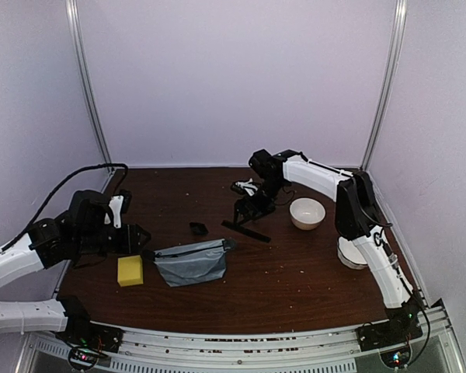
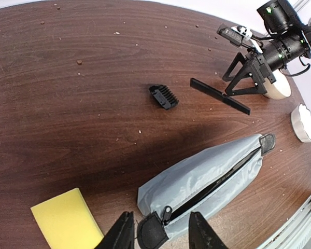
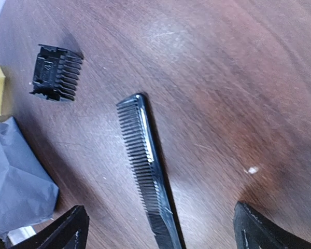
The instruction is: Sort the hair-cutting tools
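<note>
The comb point(image 3: 145, 171) lies flat near the middle of the desk point(image 1: 295, 272), a little toward the far edge, slanting from the far left to the near right. The right gripper point(image 1: 252, 208) hangs over it with its jaws spread wide and holds nothing. In the right wrist view one end of the comb runs down between the two fingers point(image 3: 67, 231). It touches neither and sits closer to one than to the other.

The small black attachment point(image 2: 163, 96) rests apart from the comb, on its left-edge side and outside the gripper's span.

The left gripper point(image 2: 160, 228) sits near the left edge, also parted and gripping nothing. The zip-tab end of the grey pouch point(image 2: 207, 179) lies between its fingers. I cannot tell if they touch it. The pouch stretches along the near half of the desk, and a yellow sponge point(image 2: 67, 220) lies beside it toward the near left corner.

One white bowl point(image 1: 307, 213) stands right of the comb. A second bowl point(image 1: 348, 256) sits by the right edge, partly hidden behind the right arm.
</note>
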Tool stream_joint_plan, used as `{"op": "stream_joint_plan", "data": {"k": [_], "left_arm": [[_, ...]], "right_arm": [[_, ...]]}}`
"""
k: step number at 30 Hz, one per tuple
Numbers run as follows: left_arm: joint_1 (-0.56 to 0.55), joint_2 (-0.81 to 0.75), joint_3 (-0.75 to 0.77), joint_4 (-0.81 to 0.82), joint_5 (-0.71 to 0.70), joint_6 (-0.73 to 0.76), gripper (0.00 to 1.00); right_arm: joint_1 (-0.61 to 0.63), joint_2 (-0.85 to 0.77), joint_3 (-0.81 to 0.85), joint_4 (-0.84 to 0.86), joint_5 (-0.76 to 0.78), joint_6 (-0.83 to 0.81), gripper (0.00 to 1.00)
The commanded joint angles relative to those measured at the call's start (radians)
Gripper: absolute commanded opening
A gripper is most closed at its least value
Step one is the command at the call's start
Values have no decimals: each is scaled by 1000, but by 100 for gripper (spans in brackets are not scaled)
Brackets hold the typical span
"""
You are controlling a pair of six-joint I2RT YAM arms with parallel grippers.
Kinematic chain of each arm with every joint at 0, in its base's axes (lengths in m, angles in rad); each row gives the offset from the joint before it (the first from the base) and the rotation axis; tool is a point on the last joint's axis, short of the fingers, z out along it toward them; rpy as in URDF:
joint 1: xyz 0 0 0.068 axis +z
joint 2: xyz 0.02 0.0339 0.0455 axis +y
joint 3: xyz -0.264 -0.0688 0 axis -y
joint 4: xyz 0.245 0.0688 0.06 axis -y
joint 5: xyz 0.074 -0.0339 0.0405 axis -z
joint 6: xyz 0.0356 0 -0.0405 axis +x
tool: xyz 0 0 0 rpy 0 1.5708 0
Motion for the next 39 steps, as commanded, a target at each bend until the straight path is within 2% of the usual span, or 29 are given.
{"op": "stream_joint_plan", "data": {"k": [1, 7, 16, 20, 24, 28, 32, 33, 34, 35, 39], "left_arm": [[7, 16, 34, 8, -5, 4, 39], [7, 32, 55, -3, -18, 18, 39], [7, 2, 26, 3, -16, 11, 39], [7, -22, 9, 8, -16, 7, 39], [7, -29, 0, 10, 3, 19, 39], [5, -21, -12, 58, 53, 36, 35], [-26, -3, -1, 138, 91, 50, 34], [-46, 12, 19, 141, 74, 58, 34], [-66, 35, 45, 141, 52, 71, 35], [-83, 65, 72, 144, 32, 83, 36], [-137, 244, 215, 180, 2, 131, 38]], "right_arm": [[-1, 30, -19, 22, -134, 60, 100], [13, 5, -96, 10, -180, 57, 99], [80, -47, -211, -133, -160, -144, 82], [117, -104, -365, -118, -144, -187, 71], [155, -198, -558, -51, -129, -204, 67], [212, -294, -693, -11, -158, -249, 71], [210, -392, -738, -10, -173, -272, 75], [202, -422, -747, -9, -161, -281, 77], [193, -454, -755, -2, -142, -284, 96], [180, -489, -763, 8, -121, -284, 99], [110, -622, -789, 59, -57, -278, 100]]}}
